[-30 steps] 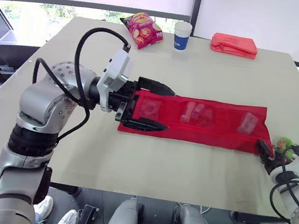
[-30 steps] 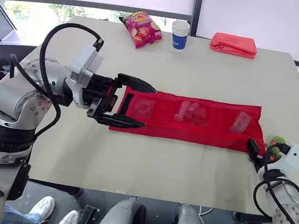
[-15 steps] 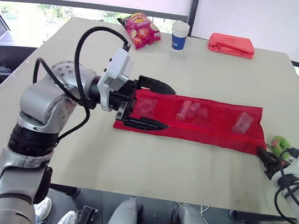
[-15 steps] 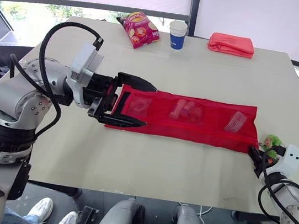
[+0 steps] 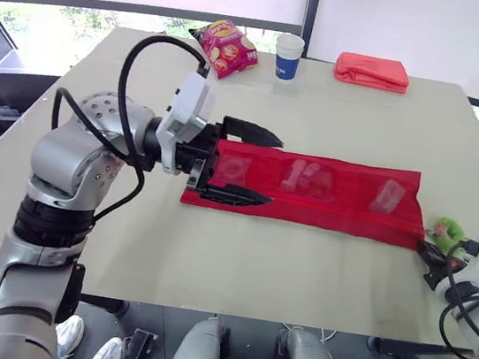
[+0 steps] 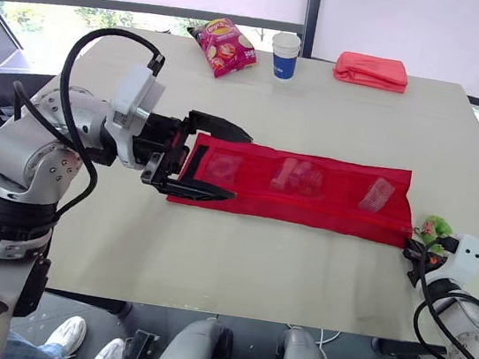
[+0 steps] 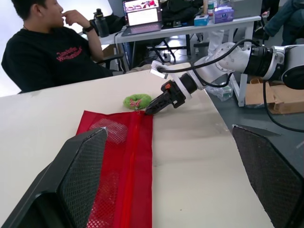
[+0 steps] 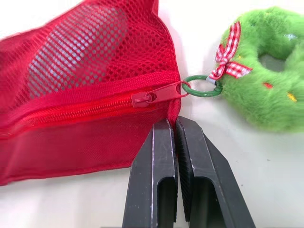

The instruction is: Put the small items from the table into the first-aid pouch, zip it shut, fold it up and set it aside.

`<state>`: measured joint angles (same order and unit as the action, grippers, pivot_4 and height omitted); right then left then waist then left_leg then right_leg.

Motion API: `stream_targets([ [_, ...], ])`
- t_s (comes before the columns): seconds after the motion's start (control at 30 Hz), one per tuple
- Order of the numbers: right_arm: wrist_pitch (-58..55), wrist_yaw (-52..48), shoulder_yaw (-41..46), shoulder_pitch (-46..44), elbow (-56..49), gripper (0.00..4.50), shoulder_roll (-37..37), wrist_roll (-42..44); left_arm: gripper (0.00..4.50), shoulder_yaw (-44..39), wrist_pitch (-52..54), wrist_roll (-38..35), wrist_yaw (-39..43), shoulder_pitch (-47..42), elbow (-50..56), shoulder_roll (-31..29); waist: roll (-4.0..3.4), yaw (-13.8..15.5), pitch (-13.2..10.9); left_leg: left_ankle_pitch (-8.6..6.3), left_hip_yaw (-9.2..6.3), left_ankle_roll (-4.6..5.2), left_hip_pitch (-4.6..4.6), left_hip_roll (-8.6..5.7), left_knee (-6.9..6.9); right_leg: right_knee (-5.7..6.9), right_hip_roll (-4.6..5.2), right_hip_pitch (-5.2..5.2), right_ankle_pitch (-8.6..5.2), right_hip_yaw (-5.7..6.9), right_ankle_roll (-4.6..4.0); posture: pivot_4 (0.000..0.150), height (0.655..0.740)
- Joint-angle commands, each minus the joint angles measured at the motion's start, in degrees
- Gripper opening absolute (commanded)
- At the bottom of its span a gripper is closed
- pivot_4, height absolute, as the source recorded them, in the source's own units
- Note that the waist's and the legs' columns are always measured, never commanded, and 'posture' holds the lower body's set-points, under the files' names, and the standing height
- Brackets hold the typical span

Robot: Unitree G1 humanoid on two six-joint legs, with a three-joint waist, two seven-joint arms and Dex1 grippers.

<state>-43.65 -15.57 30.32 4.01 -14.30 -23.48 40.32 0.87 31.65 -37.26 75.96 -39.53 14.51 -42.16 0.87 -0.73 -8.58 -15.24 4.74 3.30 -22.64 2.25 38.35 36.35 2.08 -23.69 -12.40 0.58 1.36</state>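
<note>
I see the red mesh first-aid pouch (image 5: 309,189) lying flat across the centre of the table (image 5: 338,113), running from 9 to 3 o'clock, with small packets (image 5: 306,178) visible in its pockets. My left gripper (image 5: 272,170) is spread wide at the pouch's 9 o'clock end, one finger along each long edge. My right gripper (image 8: 172,122) has its fingers pressed together at the 3 o'clock corner, tips just under the zipper pull (image 8: 156,95), which carries a green plush ring (image 8: 266,85). Whether any fabric is pinched, I cannot tell.
</note>
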Motion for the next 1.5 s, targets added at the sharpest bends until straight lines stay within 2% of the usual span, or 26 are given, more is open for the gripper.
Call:
stream_targets([
  [0.03,-0.15,-2.72,5.98,0.85,-6.72,0.07,-6.07,3.13,4.5,-0.19,-1.29,0.28,0.39,-0.91,0.06,-0.45,-0.04,0.18,-0.02,0.0,0.0,0.0,-0.03,-0.03,0.0,0.0,0.01,-0.02,0.0,-0.03,0.0,0.15,0.74],
  [0.2,-6.55,-3.11,5.52,-1.82,-17.01,0.07,-15.98,7.78,4.5,0.28,-2.12,0.81,0.93,-1.24,-0.7,-0.38,-0.03,0.03,-0.04,0.0,-0.01,0.0,-0.08,-0.08,0.0,-0.05,-0.01,-0.03,0.01,-0.11,0.02,0.15,0.74],
  [0.37,-13.54,-1.2,-1.36,-9.78,-24.08,0.07,-22.44,12.58,4.5,0.59,-2.82,1.27,1.22,-1.44,-1.26,-0.23,0.04,0.01,-0.08,0.0,-0.05,0.0,-0.04,0.01,0.0,-0.04,-0.12,-0.05,0.0,-0.1,0.01,0.15,0.74],
  [0.43,-16.44,0.69,-6.64,-15.15,-26.27,0.07,-22.57,14.98,4.5,0.5,-3.28,1.49,1.02,-1.41,-1.36,-0.23,0.06,-0.08,-0.09,0.0,-0.1,0.0,-0.1,0.01,-0.01,-0.06,-0.12,-0.06,0.0,-0.09,0.0,0.15,0.74],
  [0.53,-19.6,2.93,-16.74,-22.21,-27.69,0.07,-20.74,14.14,4.5,0.0,-3.63,1.63,0.6,-1.55,-1.75,-0.28,0.09,-0.05,-0.1,0.0,-0.04,0.0,-0.12,0.01,-0.01,-0.08,-0.09,-0.11,0.0,-0.12,0.01,0.15,0.74],
  [0.67,-21.19,5.51,-24.61,-25.65,-27.3,0.07,-16.13,12.77,4.5,-0.4,-3.72,1.54,0.9,-1.41,-2.0,-0.88,0.16,0.45,-0.11,0.0,-0.18,0.0,-0.29,-0.01,-0.03,-0.19,-0.06,-0.12,0.0,-0.08,-0.01,0.15,0.74],
  [0.8,-19.45,6.64,-37.45,-26.31,-23.78,0.07,-12.79,3.51,4.5,-1.35,-3.51,1.36,0.95,-0.46,-1.89,-2.34,0.19,0.17,-0.09,-0.01,-0.11,0.01,-0.36,-0.04,-0.03,-0.37,-0.04,-0.11,0.02,-0.02,0.0,0.15,0.74],
  [0.9,-16.28,5.02,-44.65,-26.49,-21.59,0.07,-13.07,-3.87,4.5,-1.73,-3.3,1.2,0.66,0.41,-1.32,-2.83,0.18,0.07,-0.1,0.0,-0.08,0.01,-0.37,-0.04,-0.03,-0.38,-0.04,-0.13,0.01,-0.03,0.0,0.15,0.74],
  [0.93,-15.19,3.97,-47.0,-26.56,-21.04,0.34,-13.68,-6.13,4.5,-1.84,-3.17,1.16,0.48,0.64,-1.17,-2.88,0.18,0.09,-0.1,0.0,-0.09,0.01,-0.36,-0.04,-0.03,-0.38,-0.04,-0.13,0.01,-0.02,0.0,0.15,0.74],
  [1.03,-12.58,0.28,-49.35,-25.58,-20.28,1.58,-13.37,-8.28,4.5,-2.13,-3.0,1.0,-0.24,1.19,-0.8,-3.01,0.19,0.13,-0.1,0.0,-0.12,0.01,-0.35,-0.03,-0.03,-0.37,-0.04,-0.12,0.01,0.03,0.01,0.15,0.74],
  [1.1,-11.9,-1.98,-48.36,-24.87,-21.05,2.53,-13.08,-7.93,4.5,-2.29,-3.14,1.14,-0.64,1.64,-0.69,-3.26,0.2,0.12,-0.11,0.0,-0.14,0.01,-0.35,-0.02,-0.03,-0.37,-0.06,-0.11,0.01,0.05,0.02,0.15,0.74],
  [1.13,-11.42,-3.91,-47.05,-24.26,-22.44,3.22,-14.07,-7.26,4.5,-2.47,-3.1,1.11,-0.84,2.05,-0.62,-3.4,0.2,0.11,-0.1,0.0,-0.13,0.01,-0.34,-0.02,-0.03,-0.36,-0.06,-0.11,0.02,0.04,0.02,0.15,0.74],
  [1.23,-10.64,-9.29,-42.13,-22.35,-26.41,4.4,-17.76,-4.83,4.5,-2.86,-3.02,0.97,-1.24,3.03,-0.38,-3.64,0.2,0.19,-0.11,0.0,-0.13,0.01,-0.34,-0.01,-0.03,-0.36,-0.05,-0.11,0.02,0.05,0.03,0.15,0.74],
  [1.37,-9.93,-18.29,-33.94,-17.71,-29.95,4.4,-24.13,0.95,4.5,-3.06,-3.41,1.03,-1.44,3.84,-0.61,-3.82,0.23,0.34,-0.12,0.0,-0.14,0.01,-0.34,-0.01,-0.03,-0.37,-0.03,-0.09,0.02,0.07,0.03,0.15,0.74],
  [1.5,-8.09,-24.71,-28.1,-13.19,-28.64,4.4,-29.76,1.94,4.5,-3.14,-3.66,1.11,-1.14,4.42,-0.74,-4.1,0.25,0.35,-0.13,-0.01,-0.16,0.01,-0.27,0.0,-0.03,-0.37,-0.04,-0.04,0.01,0.08,0.03,0.15,0.74],
])
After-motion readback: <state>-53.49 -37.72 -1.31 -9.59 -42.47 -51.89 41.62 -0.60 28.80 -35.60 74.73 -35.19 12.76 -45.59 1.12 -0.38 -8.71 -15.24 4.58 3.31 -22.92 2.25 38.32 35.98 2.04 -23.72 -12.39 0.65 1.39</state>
